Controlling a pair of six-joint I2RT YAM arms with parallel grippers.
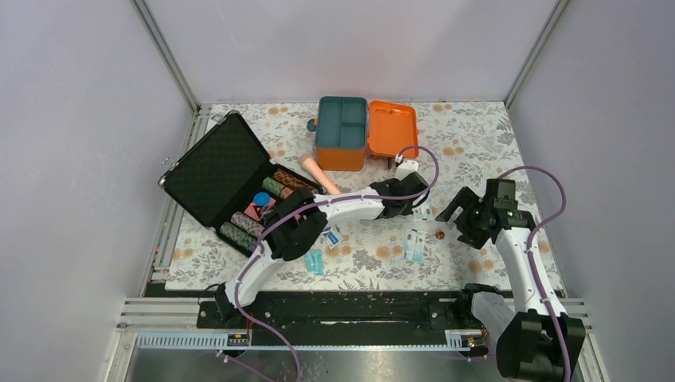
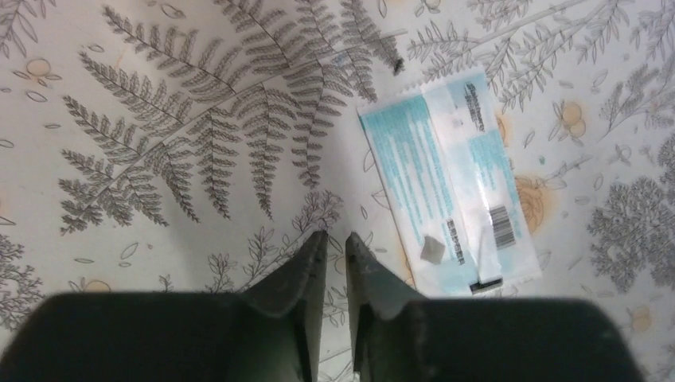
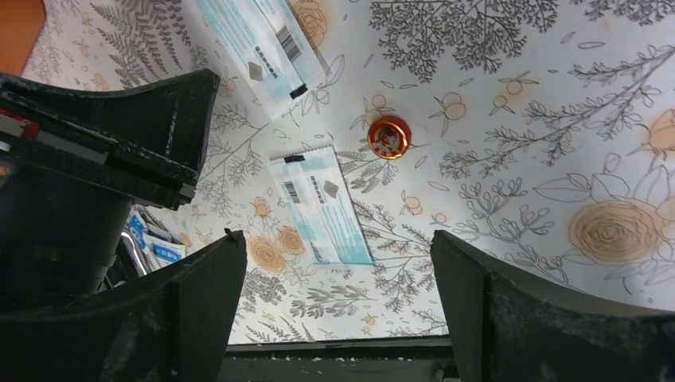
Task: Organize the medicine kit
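The medicine kit [image 1: 342,147] stands open at the back of the mat: an orange box with its dark teal divided tray [image 1: 341,121] and its orange lid [image 1: 392,127] folded out to the right. My left gripper [image 1: 414,204] hovers low over the mat, shut and empty [image 2: 334,237]. A light-blue and white sachet [image 2: 450,183] lies just right of its tips. My right gripper [image 1: 463,221] is wide open and empty [image 3: 338,243] above a second sachet [image 3: 322,207] and a small red round tin [image 3: 389,137].
An open black case [image 1: 227,179] of striped chip stacks sits at the left. A pink tube [image 1: 318,175], a small blue-white packet [image 1: 331,236] and a teal item [image 1: 315,261] lie on the floral mat. The left arm [image 3: 95,135] reaches close beside my right gripper.
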